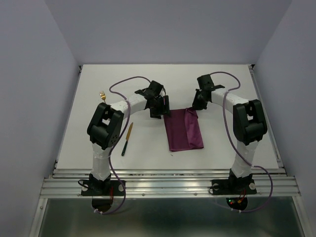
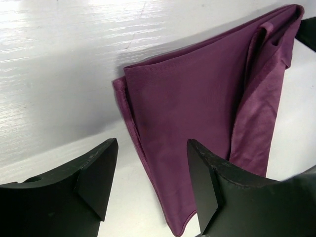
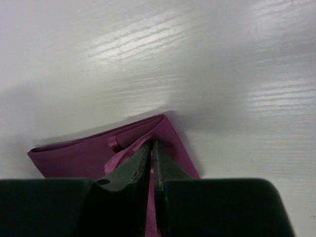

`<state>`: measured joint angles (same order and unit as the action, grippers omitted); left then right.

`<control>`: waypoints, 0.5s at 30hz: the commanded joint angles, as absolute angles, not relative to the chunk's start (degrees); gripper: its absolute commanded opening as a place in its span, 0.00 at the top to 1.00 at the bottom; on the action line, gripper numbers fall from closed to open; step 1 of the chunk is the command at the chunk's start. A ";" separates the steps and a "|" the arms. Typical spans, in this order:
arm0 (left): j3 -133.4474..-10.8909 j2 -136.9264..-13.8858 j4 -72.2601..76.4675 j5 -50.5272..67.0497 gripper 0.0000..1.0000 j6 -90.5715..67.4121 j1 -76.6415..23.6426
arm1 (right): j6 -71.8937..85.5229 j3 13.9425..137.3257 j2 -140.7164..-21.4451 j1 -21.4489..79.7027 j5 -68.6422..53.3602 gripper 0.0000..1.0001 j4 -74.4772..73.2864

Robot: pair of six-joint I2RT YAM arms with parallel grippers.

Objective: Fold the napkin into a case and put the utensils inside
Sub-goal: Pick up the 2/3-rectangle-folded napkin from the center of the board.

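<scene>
The plum-purple napkin [image 1: 183,129] lies folded into a layered rectangle in the middle of the table. My left gripper [image 1: 159,111] hovers over its far left corner. In the left wrist view this gripper [image 2: 152,182] is open, the napkin [image 2: 197,98] lying flat below the gap and nothing gripped. My right gripper [image 1: 197,105] sits at the far right corner. In the right wrist view it [image 3: 152,145] is shut on a raised fold of the napkin [image 3: 74,155]. The knife [image 1: 127,138] lies left of the cloth. The fork [image 1: 102,95] shows its gold head at the far left, handle hidden behind my left arm.
The white table [image 1: 222,79] is edged by a metal rail [image 1: 168,185] at the near side and grey walls on three sides. My left arm's elbow [image 1: 105,127] stands between the fork and the knife.
</scene>
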<state>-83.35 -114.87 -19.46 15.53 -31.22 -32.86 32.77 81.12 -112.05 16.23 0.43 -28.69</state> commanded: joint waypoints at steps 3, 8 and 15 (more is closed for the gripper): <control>-82.09 -113.38 -18.02 12.13 0.31 -33.13 -31.90 | 31.82 82.27 -114.17 16.70 0.53 0.88 -29.62; -82.35 -115.92 -16.96 13.01 0.36 -33.84 -31.82 | 33.13 81.39 -115.31 16.70 1.05 0.89 -29.53; -82.88 -118.91 -16.00 13.62 0.52 -36.03 -31.82 | 35.77 78.93 -115.23 16.70 1.41 0.89 -28.48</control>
